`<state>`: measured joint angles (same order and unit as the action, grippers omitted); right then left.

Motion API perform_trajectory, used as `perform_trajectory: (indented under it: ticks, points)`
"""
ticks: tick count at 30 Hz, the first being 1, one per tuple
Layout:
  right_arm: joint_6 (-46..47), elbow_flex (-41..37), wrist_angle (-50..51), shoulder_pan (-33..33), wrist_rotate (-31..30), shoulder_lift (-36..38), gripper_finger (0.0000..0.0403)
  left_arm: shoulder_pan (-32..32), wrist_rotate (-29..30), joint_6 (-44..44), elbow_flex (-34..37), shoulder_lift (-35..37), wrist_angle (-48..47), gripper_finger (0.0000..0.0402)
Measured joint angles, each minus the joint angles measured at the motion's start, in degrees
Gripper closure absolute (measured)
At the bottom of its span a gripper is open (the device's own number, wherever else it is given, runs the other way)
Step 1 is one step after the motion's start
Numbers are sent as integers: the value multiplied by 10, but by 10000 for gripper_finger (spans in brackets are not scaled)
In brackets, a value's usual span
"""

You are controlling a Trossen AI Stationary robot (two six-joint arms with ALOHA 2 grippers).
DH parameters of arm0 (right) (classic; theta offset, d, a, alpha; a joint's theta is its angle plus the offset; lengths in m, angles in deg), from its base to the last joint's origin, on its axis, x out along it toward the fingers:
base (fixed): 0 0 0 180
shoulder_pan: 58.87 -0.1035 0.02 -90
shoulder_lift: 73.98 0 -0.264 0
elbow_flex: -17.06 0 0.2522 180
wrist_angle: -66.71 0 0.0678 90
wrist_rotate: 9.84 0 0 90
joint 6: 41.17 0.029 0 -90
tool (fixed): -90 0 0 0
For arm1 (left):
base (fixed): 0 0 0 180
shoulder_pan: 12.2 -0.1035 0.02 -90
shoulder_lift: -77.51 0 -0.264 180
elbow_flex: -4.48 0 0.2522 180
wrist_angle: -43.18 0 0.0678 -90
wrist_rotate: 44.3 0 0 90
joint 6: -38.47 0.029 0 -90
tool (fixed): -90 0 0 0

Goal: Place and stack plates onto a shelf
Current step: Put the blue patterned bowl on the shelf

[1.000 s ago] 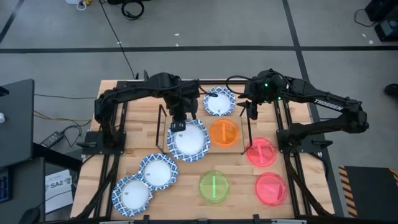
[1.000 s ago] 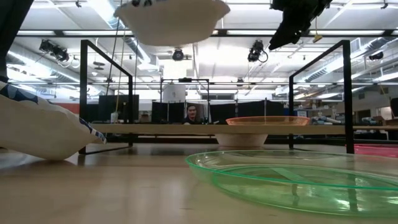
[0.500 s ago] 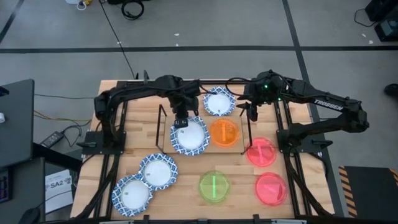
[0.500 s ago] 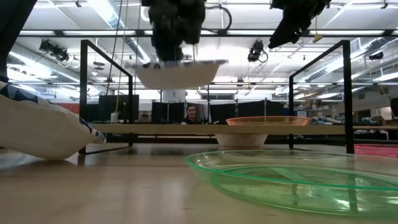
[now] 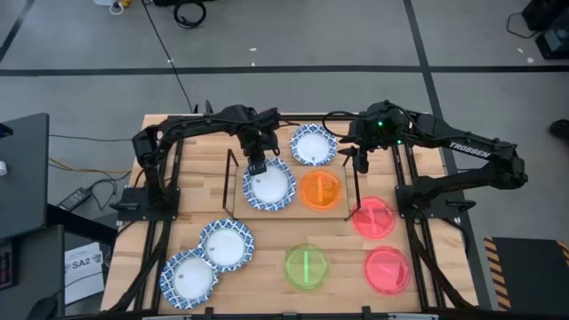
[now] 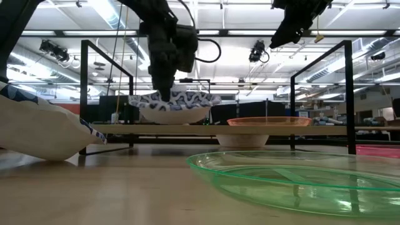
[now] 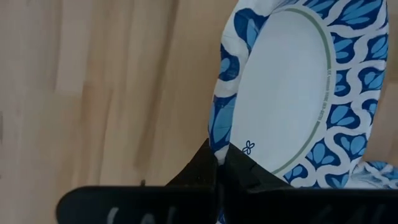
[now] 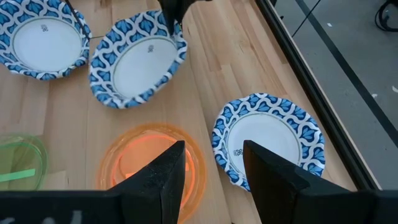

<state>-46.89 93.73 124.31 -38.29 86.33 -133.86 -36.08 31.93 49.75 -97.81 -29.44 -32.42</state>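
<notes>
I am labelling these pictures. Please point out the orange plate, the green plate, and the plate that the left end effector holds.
orange plate (image 5: 320,189): high view, its centre.
green plate (image 5: 305,266): high view, its centre.
held blue-rimmed plate (image 7: 286,93): left wrist view, its white middle.

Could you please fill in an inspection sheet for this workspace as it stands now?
Surface: wooden table, bare between plates.
Job's things: shelf carries orange plate; blue-rimmed plate is held just above the shelf; another blue-rimmed plate behind; two blue-rimmed plates, green plate and two red-pink plates in front.
Clutter: nothing seen.
Grippers: left gripper pinches the held plate's rim; right gripper open, empty, raised.
Cables: black cable on floor.
Surroundings: person seated in the background.
</notes>
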Motion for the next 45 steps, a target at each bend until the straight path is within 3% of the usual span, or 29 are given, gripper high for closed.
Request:
perform_trajectory:
  ticks: [13,19,34,38,45]
  points:
    - [0,0,0,0,0,0,235,1,-5,-2,47,0,46,392]
    - [0,0,0,0,0,0,235,1,21,-16,47,0,50,389]
    - [0,0,0,0,0,0,235,1,24,-16,47,0,51,385]
    - [0,0,0,0,0,0,235,1,28,-16,47,0,53,369]
    - [0,0,0,0,0,0,235,1,37,-16,47,0,69,303]
